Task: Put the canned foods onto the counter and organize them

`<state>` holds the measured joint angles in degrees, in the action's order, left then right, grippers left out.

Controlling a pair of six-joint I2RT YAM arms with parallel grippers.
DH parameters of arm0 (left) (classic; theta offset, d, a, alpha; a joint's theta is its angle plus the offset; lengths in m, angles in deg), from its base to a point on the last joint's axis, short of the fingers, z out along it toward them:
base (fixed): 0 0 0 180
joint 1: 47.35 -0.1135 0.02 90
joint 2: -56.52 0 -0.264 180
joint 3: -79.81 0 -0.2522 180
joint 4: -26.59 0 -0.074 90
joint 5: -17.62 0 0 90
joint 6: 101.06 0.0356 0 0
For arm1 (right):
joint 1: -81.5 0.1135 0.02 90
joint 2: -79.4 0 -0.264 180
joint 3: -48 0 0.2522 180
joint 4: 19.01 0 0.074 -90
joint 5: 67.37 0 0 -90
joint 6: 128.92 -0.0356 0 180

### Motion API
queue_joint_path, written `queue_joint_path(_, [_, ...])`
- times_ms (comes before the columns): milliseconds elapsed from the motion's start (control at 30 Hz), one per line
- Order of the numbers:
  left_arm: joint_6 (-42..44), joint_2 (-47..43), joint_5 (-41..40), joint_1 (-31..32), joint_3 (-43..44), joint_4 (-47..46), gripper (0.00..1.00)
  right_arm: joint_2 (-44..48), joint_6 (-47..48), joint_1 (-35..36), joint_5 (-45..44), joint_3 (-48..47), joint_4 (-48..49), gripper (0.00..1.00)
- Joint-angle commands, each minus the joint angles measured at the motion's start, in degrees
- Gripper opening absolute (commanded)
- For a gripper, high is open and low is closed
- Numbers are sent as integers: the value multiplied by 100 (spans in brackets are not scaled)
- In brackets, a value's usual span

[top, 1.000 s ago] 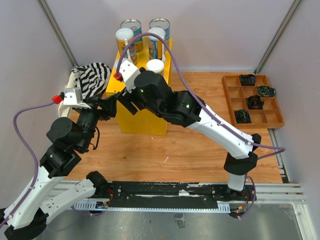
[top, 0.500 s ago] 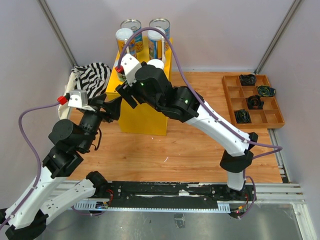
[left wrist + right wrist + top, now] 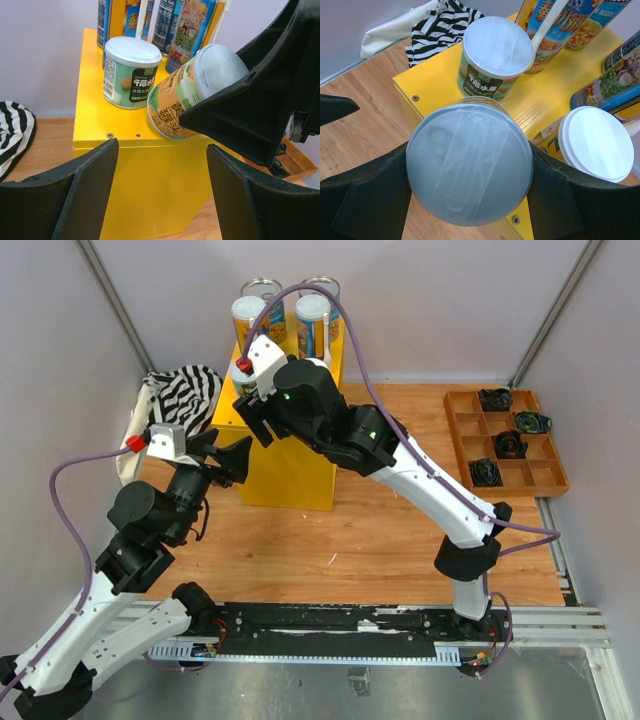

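The yellow counter [image 3: 290,480] stands at the back left. Several tall cans [image 3: 313,318] stand along its far edge. My right gripper [image 3: 258,412] is shut on a short can with a clear lid [image 3: 469,167] and holds it tilted over the counter's front edge [image 3: 435,85]. In the left wrist view this can [image 3: 195,90] leans beside an upright short green can [image 3: 131,70], which also shows in the right wrist view [image 3: 495,55]. A white-lidded can [image 3: 595,142] stands to the right. My left gripper [image 3: 162,195] is open and empty, facing the counter's front face [image 3: 145,175].
A striped cloth [image 3: 185,395] lies against the left wall beside the counter. A brown compartmented tray [image 3: 505,440] with small black parts sits at the far right. Grey walls close in the back and sides.
My right gripper has carried the can back over the counter's front edge. My left gripper has moved right and forward toward the counter's front face.
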<state>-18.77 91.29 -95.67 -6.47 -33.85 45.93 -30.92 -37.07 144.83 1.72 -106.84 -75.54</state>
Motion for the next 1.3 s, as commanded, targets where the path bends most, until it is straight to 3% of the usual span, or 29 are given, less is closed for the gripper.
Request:
queue_joint_path(0, [102, 25, 58, -37, -69, -418, 76, -44, -68, -161, -87, -262, 278, 50])
queue_joint_path(433, [25, 118, 53, -37, -263, -681, 77, -29, -157, -325, 54, -210, 238, 74])
queue_joint_path(833, [-73, 174, 111, -37, -220, -678, 77, 19, -202, -339, 246, -201, 241, 88])
queue_joint_path(1167, [33, 295, 168, -37, -134, -658, 77, 123, -229, -339, 195, -158, 314, 91])
queue_joint_path(1200, [54, 316, 181, -37, -122, -648, 77, 151, -233, -339, 198, -143, 349, 100])
queue_joint_path(1267, [98, 359, 197, -37, -108, -659, 77, 233, -244, -339, 200, -66, 425, 99])
